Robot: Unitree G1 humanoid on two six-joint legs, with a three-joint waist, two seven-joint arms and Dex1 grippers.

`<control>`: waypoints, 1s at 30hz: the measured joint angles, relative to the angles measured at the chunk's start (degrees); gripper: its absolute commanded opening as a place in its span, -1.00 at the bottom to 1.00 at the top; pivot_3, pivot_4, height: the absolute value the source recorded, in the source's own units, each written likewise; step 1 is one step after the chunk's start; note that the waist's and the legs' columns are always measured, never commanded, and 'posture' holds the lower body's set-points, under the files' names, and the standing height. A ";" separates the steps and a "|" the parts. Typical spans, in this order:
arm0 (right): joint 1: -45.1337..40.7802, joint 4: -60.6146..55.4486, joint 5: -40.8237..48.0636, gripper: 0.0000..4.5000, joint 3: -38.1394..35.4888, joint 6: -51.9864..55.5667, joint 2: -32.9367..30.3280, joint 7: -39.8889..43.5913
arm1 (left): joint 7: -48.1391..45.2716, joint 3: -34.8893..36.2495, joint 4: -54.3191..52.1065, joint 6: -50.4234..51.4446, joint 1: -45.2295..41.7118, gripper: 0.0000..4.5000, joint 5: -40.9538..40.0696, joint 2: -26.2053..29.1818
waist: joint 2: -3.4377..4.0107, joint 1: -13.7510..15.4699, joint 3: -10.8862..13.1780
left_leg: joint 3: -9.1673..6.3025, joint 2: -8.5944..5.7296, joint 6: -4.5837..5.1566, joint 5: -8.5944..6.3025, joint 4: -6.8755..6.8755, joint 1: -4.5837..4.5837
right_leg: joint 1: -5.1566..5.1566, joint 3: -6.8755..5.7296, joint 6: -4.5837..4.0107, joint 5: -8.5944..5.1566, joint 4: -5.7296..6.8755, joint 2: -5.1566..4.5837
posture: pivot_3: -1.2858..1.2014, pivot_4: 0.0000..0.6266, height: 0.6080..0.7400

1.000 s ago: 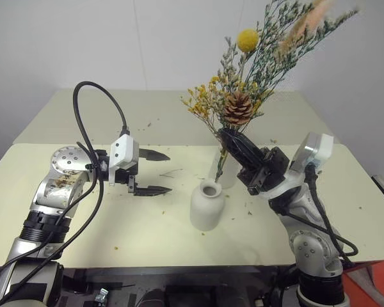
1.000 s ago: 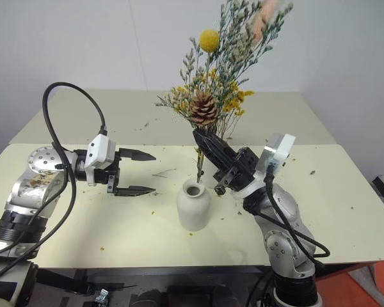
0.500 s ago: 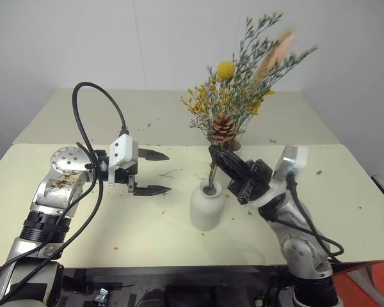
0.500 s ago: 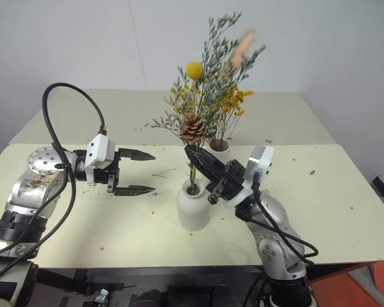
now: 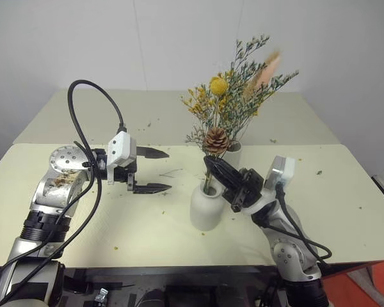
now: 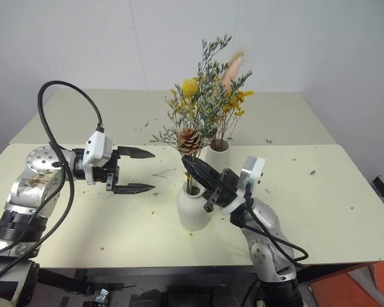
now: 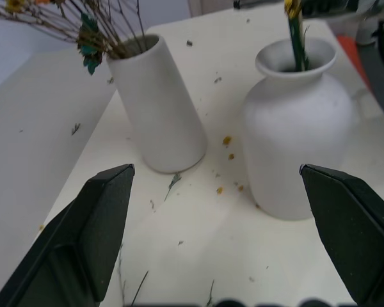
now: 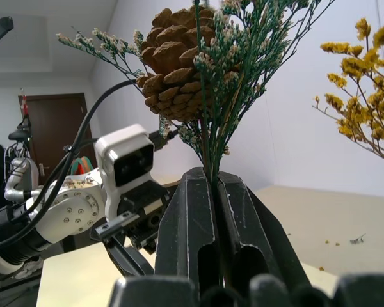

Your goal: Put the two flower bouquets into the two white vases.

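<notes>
the right gripper (image 5: pixel 212 167) is clamped on the stems of the pinecone bouquet (image 5: pixel 233 102), whose ends sit in the narrow neck of the round vase (image 5: pixel 207 204); the yellow bouquet (image 6: pixel 232 102) stands in the tall vase (image 7: pixel 160 105) behind. letting go while the bunch leans could tip the vase. the left gripper (image 5: pixel 155 171) hovers spread wide and empty nearby

Head stereo pair (plus wrist close-ups)

Bottle vase (image 5: pixel 206 206) before cylinder vase (image 7: pixel 159 105); bouquet (image 5: pixel 216 137) stems in bottle vase.
</notes>
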 measured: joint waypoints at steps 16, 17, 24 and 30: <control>0.86 0.00 -0.87 -0.05 0.68 0.02 -1.59 1.85 | -5.65 -0.67 -1.01 1.92 0.07 1.00 -0.11 2.35 | 0.00 -0.03 0.00 | 0.00 0.00 0.00 0.00 0.00 0.00 | -0.01 0.00 0.00 0.00 0.01 0.00 | 0.03 -0.52 1.00; 0.86 0.00 -0.89 0.10 0.75 0.02 -1.65 2.08 | -5.62 -0.69 -1.01 1.91 0.07 1.00 -0.07 2.35 | 0.00 -0.04 0.00 | 0.00 0.00 0.00 0.00 0.00 0.00 | -0.01 0.00 0.00 0.00 0.01 0.00 | 0.03 -0.52 1.00; 0.98 -0.01 -1.92 0.86 0.66 -0.73 -2.94 3.24 | -5.33 -0.94 -1.01 1.62 0.07 1.00 0.31 2.22 | 0.00 -0.03 0.00 | 0.01 -0.01 0.00 0.00 0.00 0.00 | -0.01 0.00 0.01 -0.01 0.00 0.00 | 0.03 -0.52 1.00; 1.36 -1.54 -1.78 0.86 -0.95 3.69 -12.46 3.85 | -5.30 -1.37 -0.09 1.24 0.00 1.00 1.08 2.01 | 0.00 0.15 0.00 | 0.02 -0.03 0.00 0.00 0.02 -0.01 | 0.01 0.01 0.01 0.00 -0.01 -0.02 | 0.03 -0.52 1.00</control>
